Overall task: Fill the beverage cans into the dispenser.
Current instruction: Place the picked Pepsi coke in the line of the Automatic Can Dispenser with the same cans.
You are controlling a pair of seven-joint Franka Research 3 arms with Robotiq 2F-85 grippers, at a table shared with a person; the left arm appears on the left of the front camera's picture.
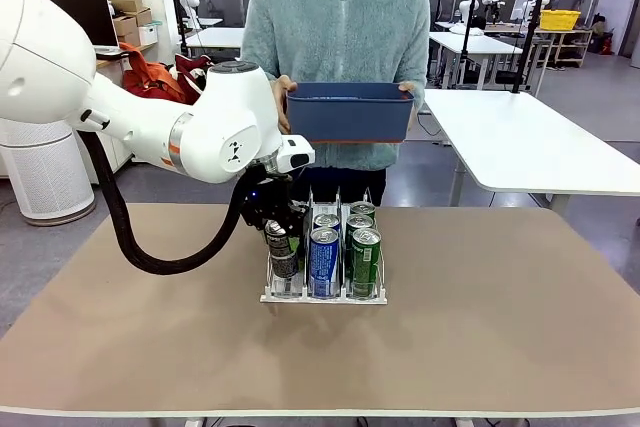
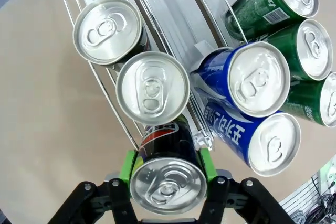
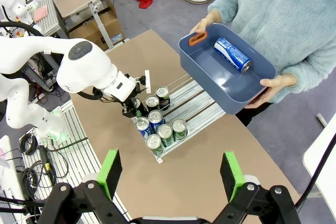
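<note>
The dispenser (image 1: 300, 298) stands mid-table, a clear rack with three lanes. My left gripper (image 1: 279, 239) is shut on a black beverage can (image 1: 284, 257) at the near end of the left lane. In the left wrist view the green pads (image 2: 127, 165) clamp this can (image 2: 168, 182), and two more silver-topped cans (image 2: 152, 87) stand behind it in the same lane. Blue-and-white cans (image 2: 257, 80) fill the middle lane and green cans (image 2: 314, 48) the right lane. My right gripper (image 3: 170, 177) hangs open high above the table, holding nothing.
A person at the far side holds a dark blue bin (image 1: 350, 112) with both hands above the table's far edge. One blue-and-white can (image 3: 232, 54) lies inside the bin (image 3: 210, 74). Bare brown tabletop (image 1: 480, 347) surrounds the rack.
</note>
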